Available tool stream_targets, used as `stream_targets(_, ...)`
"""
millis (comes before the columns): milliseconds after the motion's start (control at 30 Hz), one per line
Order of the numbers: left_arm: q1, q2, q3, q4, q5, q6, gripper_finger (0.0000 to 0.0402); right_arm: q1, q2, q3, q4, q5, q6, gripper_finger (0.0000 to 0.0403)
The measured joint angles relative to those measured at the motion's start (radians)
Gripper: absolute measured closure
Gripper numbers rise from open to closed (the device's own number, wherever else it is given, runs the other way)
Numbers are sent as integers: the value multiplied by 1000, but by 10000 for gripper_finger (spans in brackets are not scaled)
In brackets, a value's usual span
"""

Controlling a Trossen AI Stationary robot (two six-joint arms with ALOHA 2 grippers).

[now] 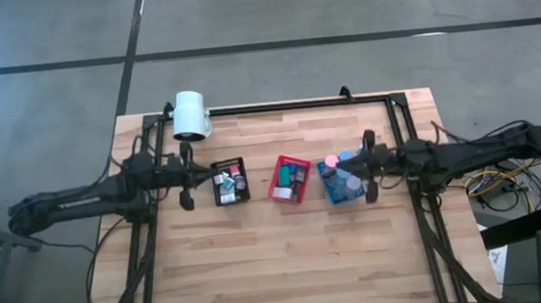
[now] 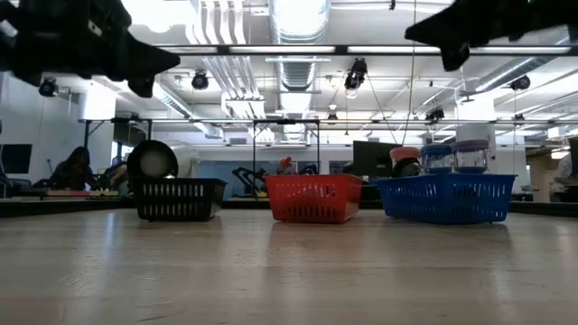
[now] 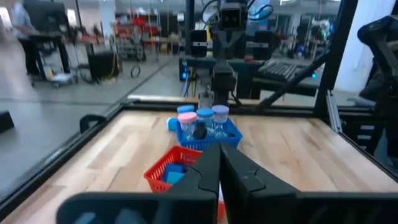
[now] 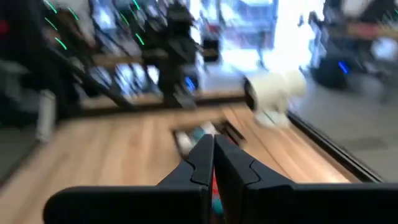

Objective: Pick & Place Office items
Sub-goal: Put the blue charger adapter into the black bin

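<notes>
office items point(image 1: 230, 182) sit sorted in three baskets near the desk's far edge (both jaws closed, empty), arms raised clear.

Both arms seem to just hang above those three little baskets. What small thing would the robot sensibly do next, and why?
Probably open the right gripper and reach for the blue-lidded thing beside the blue basket. The left gripper's fingers are shut on nothing and it hangs beside the black basket, which holds small items. The right gripper, also shut and empty, is moving over the blue basket.
</notes>
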Motion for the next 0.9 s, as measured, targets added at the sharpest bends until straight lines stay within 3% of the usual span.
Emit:
stream_targets(167, 2, -36, -73, 85, 0, 16, 398, 0, 35, 327, -589, 143, 74, 394)
stream_targets(300, 2, -63, -71, 80, 46, 16, 394, 0, 93, 561, -1104, 278, 266, 390)
stream_targets(400, 2, -66, -71, 71, 53, 19, 388, -15, 150, 677, -1373, 346, 360, 370)
stream_targets(533, 2, -66, -73, 73, 53, 46, 387, -74, 227, 756, -1524, 289, 370, 319)
stream_targets(700, 2, -66, -70, 76, 52, 50, 392, -208, 322, 786, -1640, 189, 249, 241)
stream_targets(900, 2, -68, -58, 76, 52, 60, 392, -430, 388, 678, -1578, 25, 21, 167)
